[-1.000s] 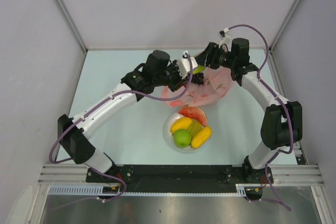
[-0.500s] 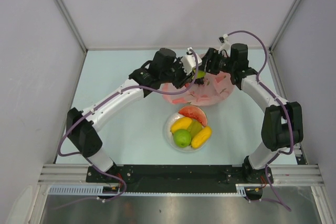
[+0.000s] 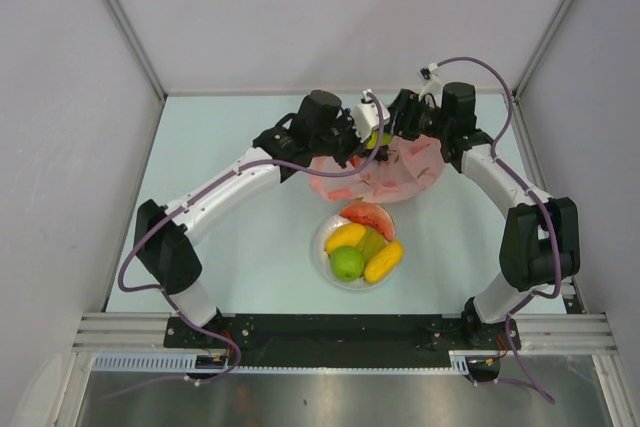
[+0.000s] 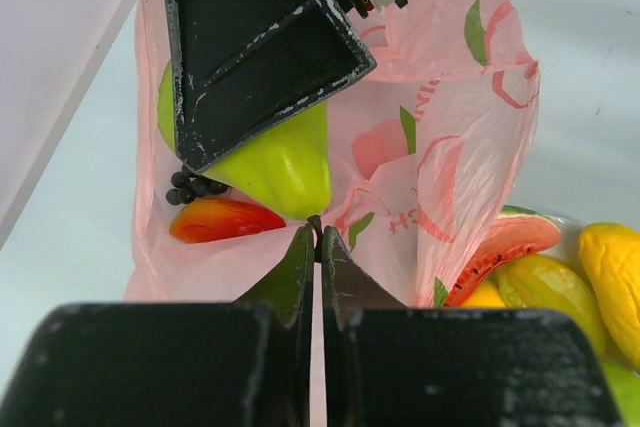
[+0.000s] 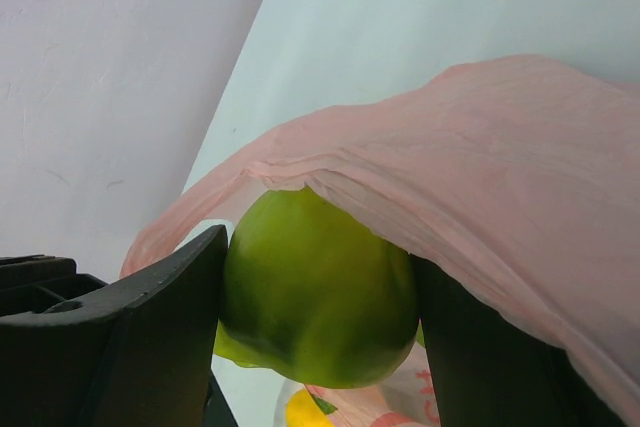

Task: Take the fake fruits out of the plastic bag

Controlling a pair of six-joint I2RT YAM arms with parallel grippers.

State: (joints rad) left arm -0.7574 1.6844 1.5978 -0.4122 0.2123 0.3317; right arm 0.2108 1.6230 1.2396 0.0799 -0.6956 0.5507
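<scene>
The pink plastic bag point(image 3: 400, 175) lies behind the white plate point(image 3: 317, 250). My left gripper point(image 4: 316, 232) is shut on the dark stem of a green fruit. My right gripper point(image 5: 320, 272) reaches into the bag and is shut on the same green fruit point(image 5: 318, 297), with pink film draped over it. The left wrist view shows that green fruit point(image 4: 285, 162) under the right gripper's black finger point(image 4: 250, 47). A red-orange fruit point(image 4: 225, 219) and a dark grape bunch point(image 4: 190, 187) lie in the bag beside it.
The plate holds a watermelon slice point(image 3: 368, 215), a yellow fruit point(image 3: 345, 237), a green apple point(image 3: 347, 263) and an orange-yellow oblong fruit point(image 3: 384, 261). Both grippers meet closely over the bag mouth. Grey walls stand at the back and sides.
My left arm has swung right to the bag mouth and its jaws have shut on the green fruit's stem. The right gripper has stayed on the green fruit.
</scene>
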